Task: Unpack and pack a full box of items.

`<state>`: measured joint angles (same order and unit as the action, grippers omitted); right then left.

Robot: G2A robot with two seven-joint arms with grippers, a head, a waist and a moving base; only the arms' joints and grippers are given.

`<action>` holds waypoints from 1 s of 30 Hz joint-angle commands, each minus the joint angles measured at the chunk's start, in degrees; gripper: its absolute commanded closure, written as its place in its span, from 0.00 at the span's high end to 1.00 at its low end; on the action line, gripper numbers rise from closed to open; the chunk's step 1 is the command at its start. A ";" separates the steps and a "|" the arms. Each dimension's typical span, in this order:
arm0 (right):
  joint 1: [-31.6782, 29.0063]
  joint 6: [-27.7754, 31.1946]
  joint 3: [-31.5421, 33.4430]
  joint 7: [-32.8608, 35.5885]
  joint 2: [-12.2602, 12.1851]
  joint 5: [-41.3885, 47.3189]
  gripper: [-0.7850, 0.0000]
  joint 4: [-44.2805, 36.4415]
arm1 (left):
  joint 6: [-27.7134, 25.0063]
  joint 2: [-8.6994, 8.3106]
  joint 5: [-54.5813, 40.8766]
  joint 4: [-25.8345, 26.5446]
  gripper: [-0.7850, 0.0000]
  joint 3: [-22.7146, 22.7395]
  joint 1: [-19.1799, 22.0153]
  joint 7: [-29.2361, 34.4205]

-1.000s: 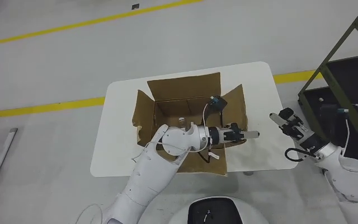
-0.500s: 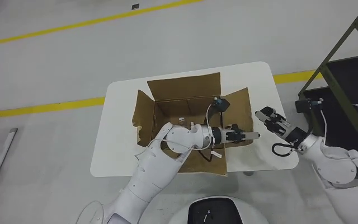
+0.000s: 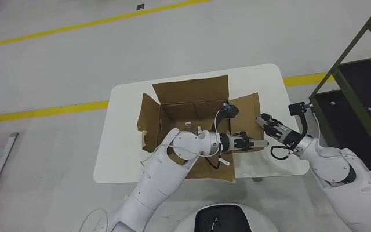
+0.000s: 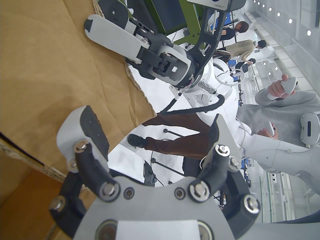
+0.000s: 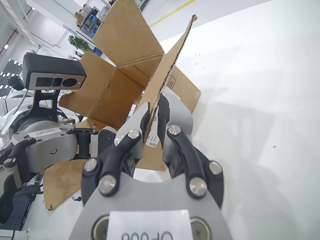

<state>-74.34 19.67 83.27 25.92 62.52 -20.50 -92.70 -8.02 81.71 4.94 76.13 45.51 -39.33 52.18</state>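
We see the box (image 3: 191, 90) mid-surface (image 3: 124, 133), its 3 o'clock flap (image 3: 246, 104) nipped narrowly in the right pincer (image 5: 153, 112). The left pincer (image 4: 152, 123) hangs wide and empty beside it. We'd grip deep and fold outward slowly, lest the cardboard tear.

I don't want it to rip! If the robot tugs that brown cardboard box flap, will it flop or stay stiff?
Probably fairly stiff: the brown cardboard flap is corrugated and stands straight in the right gripper. It should hinge at its crease rather than flop. A hard tug might tear it; its edge looks ragged.
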 commanded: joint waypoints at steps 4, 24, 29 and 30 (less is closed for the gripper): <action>-0.54 0.24 0.34 -1.51 0.05 0.66 0.00 0.61 | 0.20 -0.54 1.24 0.73 1.00 2.15 -0.07 -0.73; -2.64 1.59 4.05 -1.39 -0.56 0.00 0.00 -1.82 | 5.64 -7.44 27.80 19.54 0.98 23.68 -8.19 1.01; -2.89 1.60 4.16 -1.26 -0.61 -0.24 0.00 -1.86 | 5.30 -8.68 33.90 21.63 0.00 26.47 -10.22 4.45; -2.83 1.60 4.16 -1.20 -0.62 -0.31 0.00 -1.76 | 5.01 -8.93 35.89 21.83 0.00 26.90 -10.50 4.76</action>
<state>-77.23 21.23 87.44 24.68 61.90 -20.76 -94.57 -2.68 73.03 38.54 97.82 72.04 -49.56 56.45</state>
